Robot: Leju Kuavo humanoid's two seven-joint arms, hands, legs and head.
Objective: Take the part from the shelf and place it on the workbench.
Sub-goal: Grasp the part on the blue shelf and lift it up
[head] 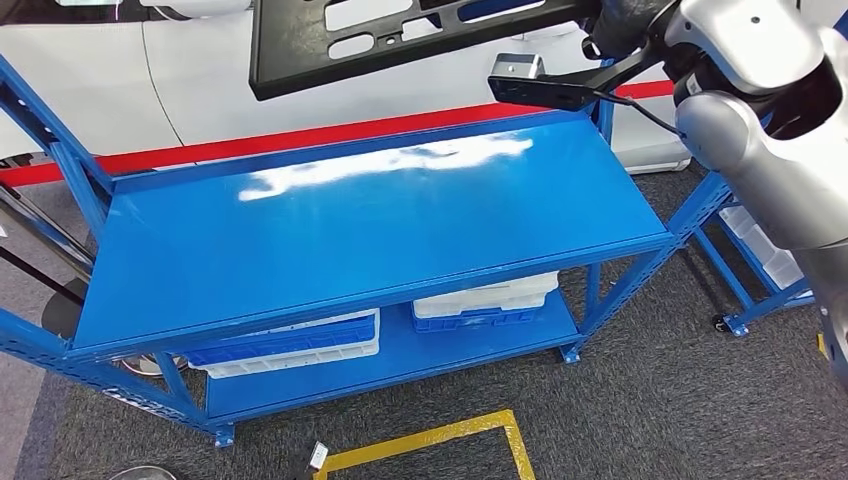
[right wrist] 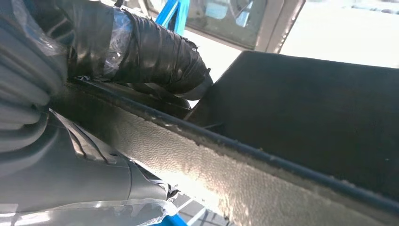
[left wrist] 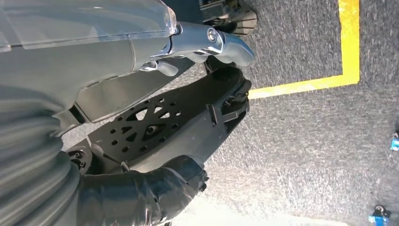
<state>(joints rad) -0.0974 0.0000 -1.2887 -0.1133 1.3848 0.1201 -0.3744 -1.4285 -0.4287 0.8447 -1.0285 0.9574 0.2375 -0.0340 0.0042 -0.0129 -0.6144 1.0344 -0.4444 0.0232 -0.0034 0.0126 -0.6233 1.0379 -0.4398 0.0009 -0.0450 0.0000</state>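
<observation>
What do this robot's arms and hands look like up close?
The right arm is smooth silver with rounded joints; a black cable runs beside it. Each robot hand has a grey ribbed cover, dark fingers wrapped in black tape, and clear plastic film. The left robot hand shows metal links.

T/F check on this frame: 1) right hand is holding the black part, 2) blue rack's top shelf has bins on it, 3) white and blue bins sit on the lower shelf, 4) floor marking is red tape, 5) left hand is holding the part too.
1) True. The right hand grips the edge of the black part, which is held above the blue rack.
2) False. The top shelf is bare blue metal; no bins on it.
3) True. White and blue bins sit on the lower shelf.
4) False. The floor marking is yellow.
5) False. The left hand holds nothing; it hangs over grey floor.
</observation>
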